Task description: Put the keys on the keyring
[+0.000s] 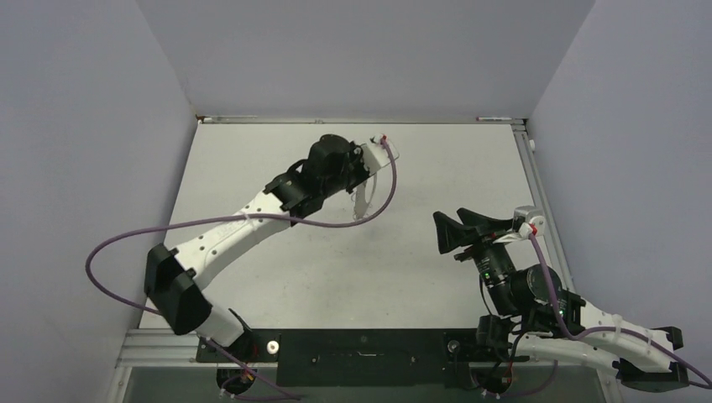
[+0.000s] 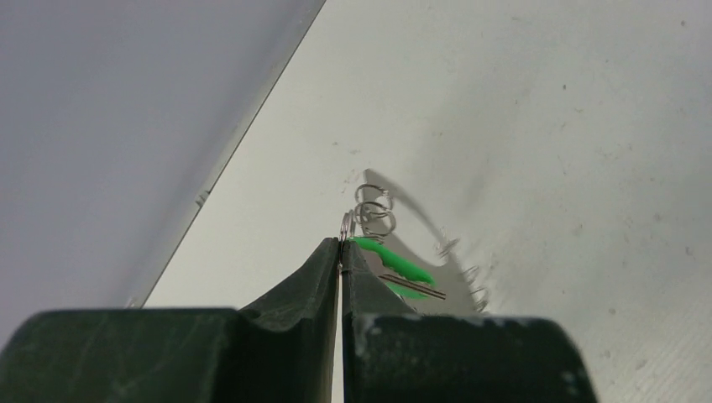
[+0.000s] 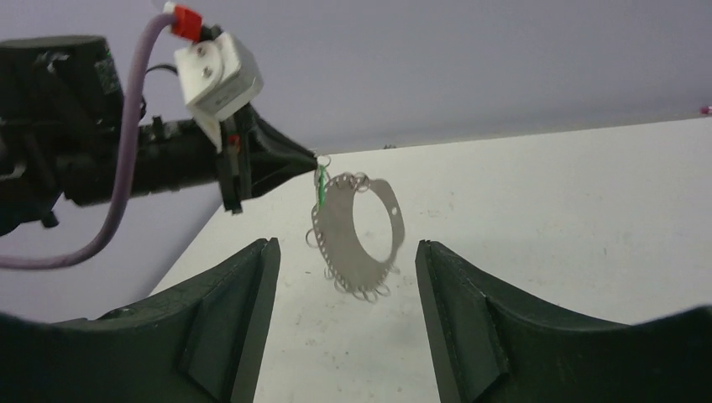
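Observation:
The keyring (image 3: 336, 228), a flat grey metal ring edged with small wire loops, hangs in the air above the table. My left gripper (image 2: 341, 243) is shut on a wire loop at its top rim. It shows in the top view as the left gripper (image 1: 361, 181) with the keyring (image 1: 362, 203) under it. A small green key (image 3: 320, 186) hangs at the ring's top, just below those fingertips; the left wrist view has the key (image 2: 395, 262) lying against the keyring (image 2: 424, 231). My right gripper (image 3: 344, 244) stands open, short of the ring, nothing between its fingers.
The white table (image 1: 277, 151) is enclosed by grey walls on the left, back and right. A metal rail (image 1: 537, 185) runs along its right edge. The left arm's purple cable (image 1: 126, 243) loops out past the table's left side.

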{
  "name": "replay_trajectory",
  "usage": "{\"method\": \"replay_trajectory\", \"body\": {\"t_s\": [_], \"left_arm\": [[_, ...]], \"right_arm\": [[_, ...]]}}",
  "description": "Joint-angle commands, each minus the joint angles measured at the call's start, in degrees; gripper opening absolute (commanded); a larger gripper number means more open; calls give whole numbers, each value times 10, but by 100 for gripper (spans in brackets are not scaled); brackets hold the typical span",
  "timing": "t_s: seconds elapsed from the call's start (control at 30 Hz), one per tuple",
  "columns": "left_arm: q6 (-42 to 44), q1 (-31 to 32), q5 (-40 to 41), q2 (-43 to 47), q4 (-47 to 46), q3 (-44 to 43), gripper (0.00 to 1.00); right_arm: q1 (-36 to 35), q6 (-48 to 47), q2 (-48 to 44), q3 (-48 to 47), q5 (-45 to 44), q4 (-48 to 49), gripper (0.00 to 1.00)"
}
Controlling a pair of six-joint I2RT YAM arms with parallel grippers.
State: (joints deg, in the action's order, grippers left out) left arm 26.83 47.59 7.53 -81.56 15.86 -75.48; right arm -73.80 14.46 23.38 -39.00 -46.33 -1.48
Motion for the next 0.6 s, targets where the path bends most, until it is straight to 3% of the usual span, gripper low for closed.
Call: {"method": "replay_trajectory", "body": {"t_s": [0.0, 0.07, 0.13, 0.37, 0.57], "left_arm": [[-51, -42, -109, -110, -8, -176, 0], [-114, -60, -140, -132, -14, -212, 0], [-150, -63, -145, -122, -43, -187, 0], [-262, -65, -204, -12, -232, 131, 0], [-371, -92, -250, -4, -291, 296, 0]], "right_arm": [[4, 15, -4, -7, -52, -30, 62], [4, 19, -5, -15, -55, -43, 62], [4, 26, -11, -18, -58, -56, 62], [5, 58, -35, -8, -57, -92, 62], [4, 64, -15, -16, -51, -94, 62]]}}
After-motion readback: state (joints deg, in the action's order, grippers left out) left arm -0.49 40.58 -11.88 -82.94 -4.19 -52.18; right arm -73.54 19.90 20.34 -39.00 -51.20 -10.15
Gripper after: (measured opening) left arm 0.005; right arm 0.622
